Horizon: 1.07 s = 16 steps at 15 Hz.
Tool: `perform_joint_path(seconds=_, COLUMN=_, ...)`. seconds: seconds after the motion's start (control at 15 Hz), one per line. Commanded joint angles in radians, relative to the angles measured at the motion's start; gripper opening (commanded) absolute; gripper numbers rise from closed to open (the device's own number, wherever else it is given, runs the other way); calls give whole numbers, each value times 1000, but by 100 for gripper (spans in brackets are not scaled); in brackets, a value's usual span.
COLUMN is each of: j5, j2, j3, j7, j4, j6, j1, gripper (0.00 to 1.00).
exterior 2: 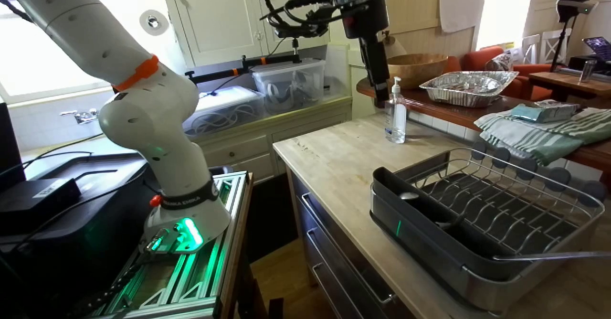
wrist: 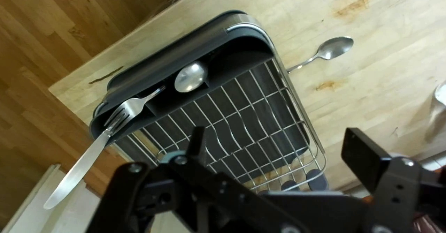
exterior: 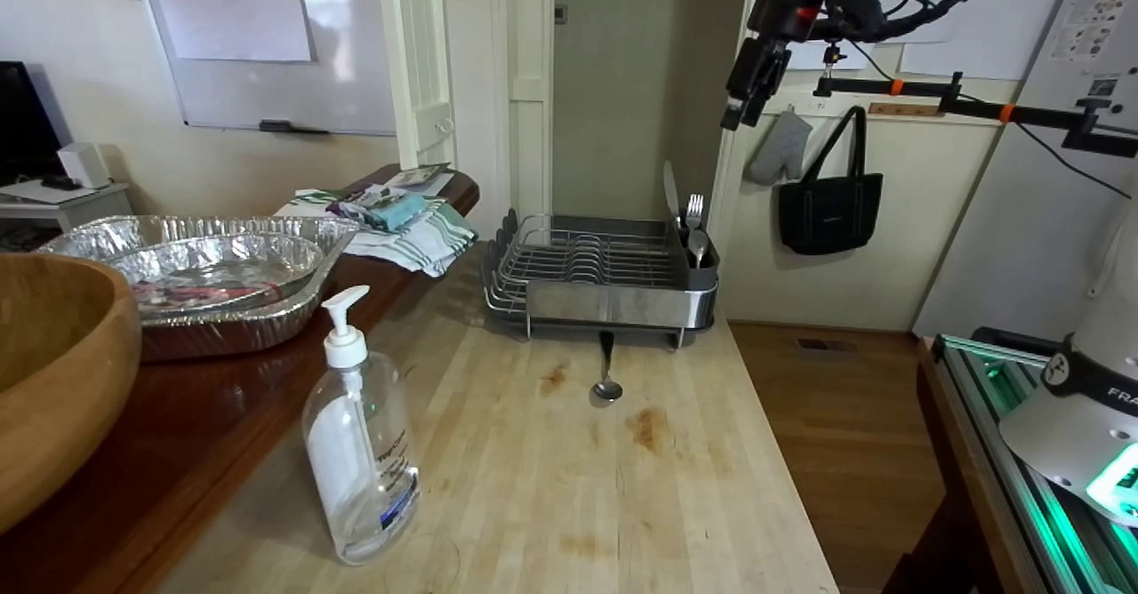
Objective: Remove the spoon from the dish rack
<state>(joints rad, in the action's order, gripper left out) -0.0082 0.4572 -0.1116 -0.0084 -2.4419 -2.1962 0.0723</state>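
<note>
Wrist view: fingers stand apart, empty. Below them, the rack holds a spoon in its cutlery holder. Probable step, if this spoon is meant: approach. Next: descend and close on it, clear of the fork and knife. Also past the fingers: a loose spoon, handle end hidden.

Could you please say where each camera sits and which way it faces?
An exterior view: near the bottle, facing along the counter to the dish rack; end effector and base at right.
An exterior view: by the dish rack, facing toward the bottle; arm, base, end effector show.
Wrist view: arm-mounted, facing down at the dish rack; end effector fingers in front.
Both exterior views share dish rack, bottle.
</note>
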Motion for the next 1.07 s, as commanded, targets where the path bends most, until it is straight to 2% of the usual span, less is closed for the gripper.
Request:
perform_joint_path(seconds=0.0, j5=27, j2=-100, j3=-54, j7=-180, j4=40, j6=-8, j1=-17, gripper=100)
perform_joint_path(seconds=0.13, j5=11, j2=-135, j3=-68, j7=-256, j4=45, j6=-16, j1=-11, gripper=100)
perform_joint_path(seconds=0.2, j5=3, j2=-86, j3=-43, j7=-187, j4=23, j6=1, j1=4, gripper=100)
perform_joint_path(seconds=0.73, j5=2, j2=-93, j3=-41, j7=-195, j4=28, j6=0, j1=6, gripper=100)
perform_joint_path(seconds=1.0, j5=39, j2=-122, j3=-87, j7=-345, j4=34, j6=5, j1=-14, gripper=100)
